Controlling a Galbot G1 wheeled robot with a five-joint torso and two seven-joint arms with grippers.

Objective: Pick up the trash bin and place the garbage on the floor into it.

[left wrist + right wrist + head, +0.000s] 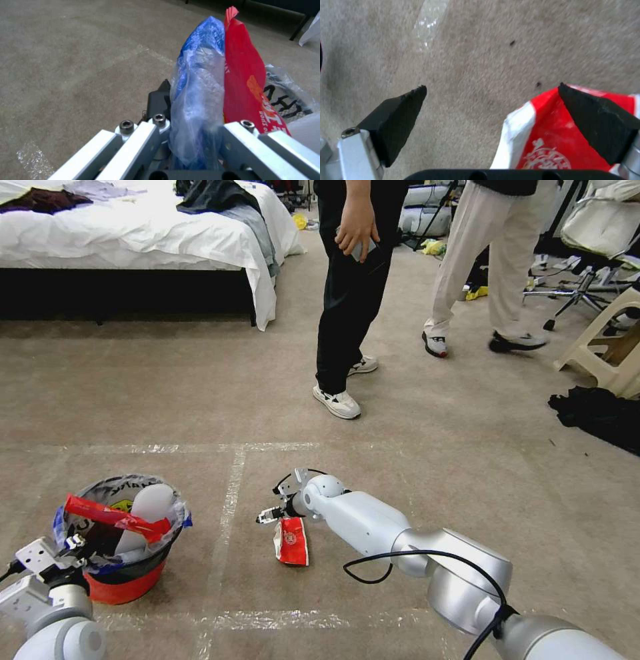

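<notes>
A beige carpeted floor (433, 460) marked with strips of clear tape is seen across most of the head view, with a white bed (133, 240) in the upper left of the frame. The trash bin (127, 583), a small red bucket lined with a clear, blue-edged plastic bag (196, 100), is found at the lower left. Inside it, a white oblong foam piece (148, 513) stands upright and a long red wrapper (117, 517) is laid across the rim. The left gripper (75, 545) is placed at the bin's near edge, at the lower left; in the left wrist view its fingers are seen clamped on the bin's bagged rim. The right gripper (270, 515) is held low over the floor at lower centre, its black fingers (395, 117) spread apart with bare carpet between them. A red and white wrapper (292, 541) lies flat on the floor just beside it, and one finger is seen over the wrapper's corner.
</notes>
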